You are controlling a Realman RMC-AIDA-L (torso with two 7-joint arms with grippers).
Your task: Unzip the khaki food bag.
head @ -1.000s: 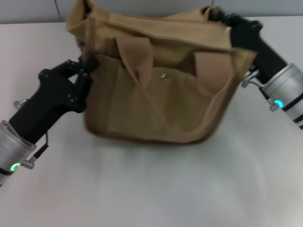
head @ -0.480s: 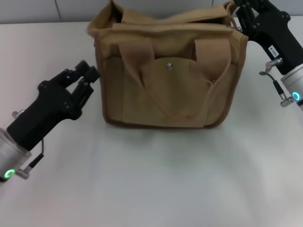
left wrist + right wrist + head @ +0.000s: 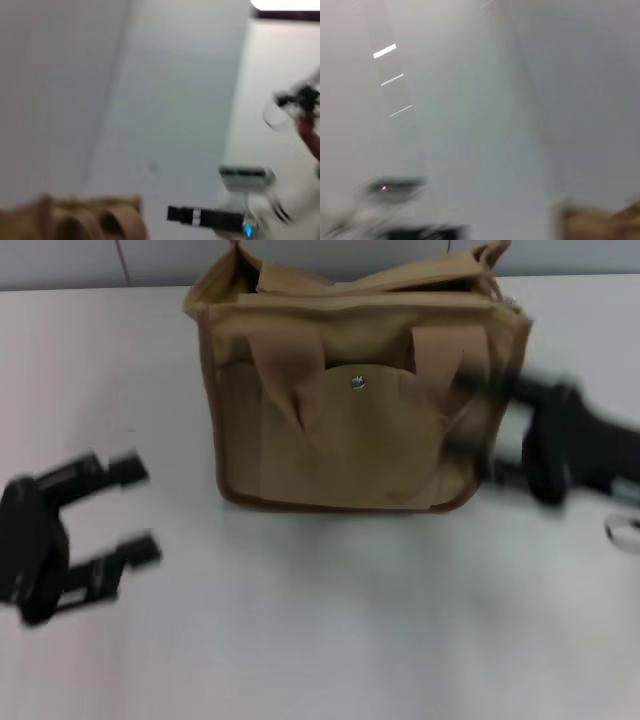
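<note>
The white tabletop carries the khaki food bag, upright at twelve o'clock, its top gaping, so I judge the unzipping done or nearly. My left hand hangs at nine o'clock, fingers spread wide, holding nothing. My right hand sits at three o'clock against the bag's side; its fingers are opening. Next: check the zipper.

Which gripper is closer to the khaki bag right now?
Right. The right gripper overlaps the khaki bag's right side in the head view, while the left gripper is open over the table, well clear of the bag's left side.
</note>
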